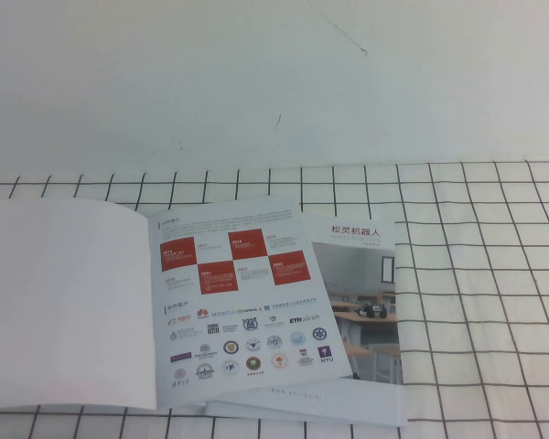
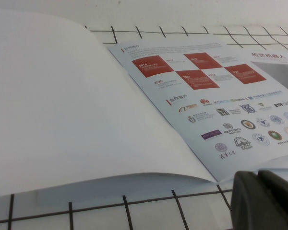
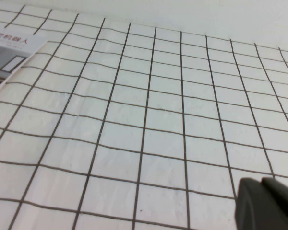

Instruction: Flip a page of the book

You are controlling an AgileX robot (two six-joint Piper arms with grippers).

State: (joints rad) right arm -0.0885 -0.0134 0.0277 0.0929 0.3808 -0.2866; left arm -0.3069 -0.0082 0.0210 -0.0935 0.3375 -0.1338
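The book (image 1: 247, 302) is seen lying open on the checked surface (image 1: 476, 274), toward seven o'clock in the high view, with the page (image 1: 64, 306) already laid over to the left, its plain white side up and its free edge slightly lifted near the spine. The inner sheet with red squares and logos (image 1: 242, 293) is thus exposed, so the turn is judged to be essentially done. Beneath the book, a second brochure (image 1: 366, 302) with a classroom photo and Chinese title is partly covered, projecting toward three o'clock — it is presumably a spare and not part of the job. Neither arm is visible in the high view. The left end effector (image 2: 266, 199) is glimpsed only as a dark tip at the edge of its wrist view, just beside the book's near corner and holding nothing; it is clenched. The right end effector (image 3: 269, 203) hangs over bare grid, well apart from the book — likely parked — and it is clenched too.
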